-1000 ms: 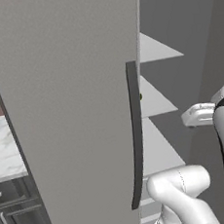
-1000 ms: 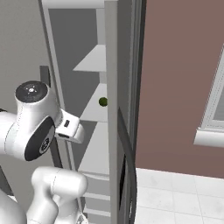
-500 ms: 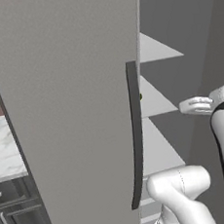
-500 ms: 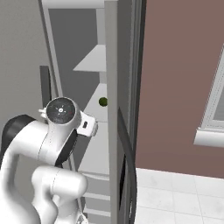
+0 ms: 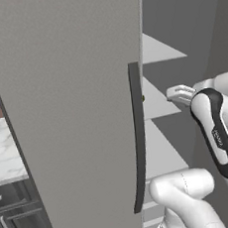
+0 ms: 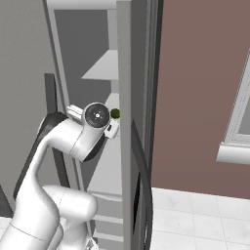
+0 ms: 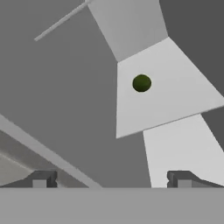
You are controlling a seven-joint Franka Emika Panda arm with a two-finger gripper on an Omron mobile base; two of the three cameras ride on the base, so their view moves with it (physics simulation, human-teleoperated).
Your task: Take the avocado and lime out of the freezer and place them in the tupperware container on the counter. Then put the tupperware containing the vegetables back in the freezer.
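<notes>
Hand view looks into the open freezer (image 7: 65, 87), where one small round dark green fruit (image 7: 141, 83) sits alone on a pale grey shelf (image 7: 166, 92). It looks nearly spherical, so no long axis or pointing direction can be read from it; whether it is the avocado or the lime I cannot tell. A second shelf (image 7: 188, 148) lies nearer the camera, and the freezer's pale wall is beyond the fruit's shelf, making two shelves counted here. Two dark fingertips (image 7: 41, 179) rise at the bottom, spread far apart with nothing between them: the gripper (image 7: 111, 180) is open and empty, well short of the fruit.

Right base view shows the same single green fruit (image 6: 115, 114) on a shelf inside the freezer (image 6: 97, 58), close to the upright edge of the freezer wall, with the arm's wrist reaching in just beside it. Left base view shows a big matte grey door (image 5: 70, 105), shut, beside the open freezer, with one long dark handle (image 5: 137, 138) running vertically, slightly curved. Left of the door, a strip of white marble table (image 5: 5, 152) shows over dark drawers (image 5: 17, 221). The arm's hand (image 5: 181, 94) pokes toward the shelves at mid height.
</notes>
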